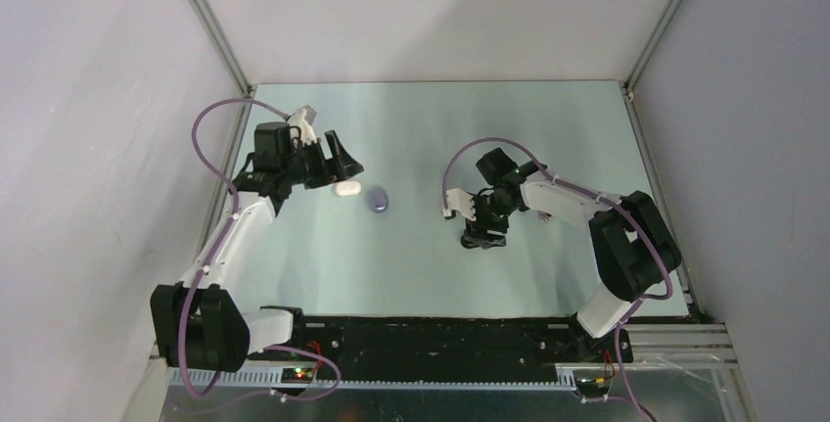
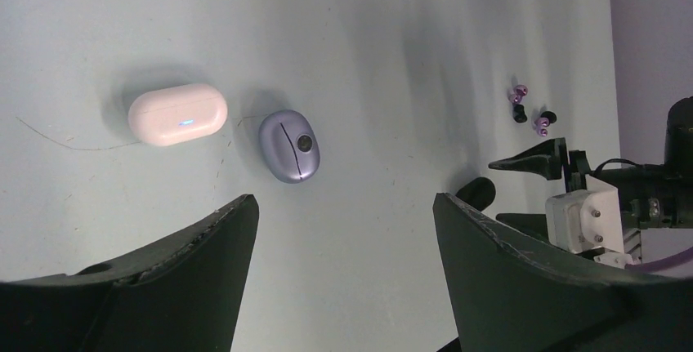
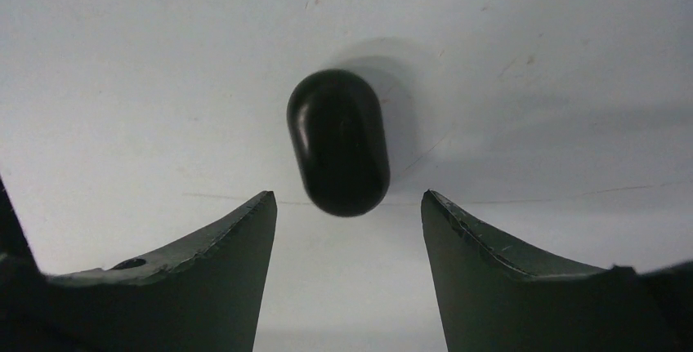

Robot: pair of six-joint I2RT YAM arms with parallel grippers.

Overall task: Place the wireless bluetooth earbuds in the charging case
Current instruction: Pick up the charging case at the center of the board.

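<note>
Tiny earbuds lie together on the table in the left wrist view: two lavender ones (image 2: 520, 91) (image 2: 542, 129) and two black ones (image 2: 520, 115) (image 2: 549, 115). No white buds show. A closed white case (image 2: 177, 113) and a closed lavender case (image 2: 290, 145) lie side by side beyond my left gripper (image 2: 343, 199), which is open and empty above the table. The top view shows both cases (image 1: 345, 188) (image 1: 377, 200) just right of that gripper (image 1: 338, 163). My right gripper (image 3: 347, 196) is open and empty, with a closed black case (image 3: 337, 141) just beyond its fingertips.
The right arm and its white wrist block (image 2: 584, 217) stand close to the earbuds in the left wrist view. White enclosure walls with metal frame posts (image 1: 210, 25) surround the table. The arm bases sit on a black rail (image 1: 431, 334) at the near edge.
</note>
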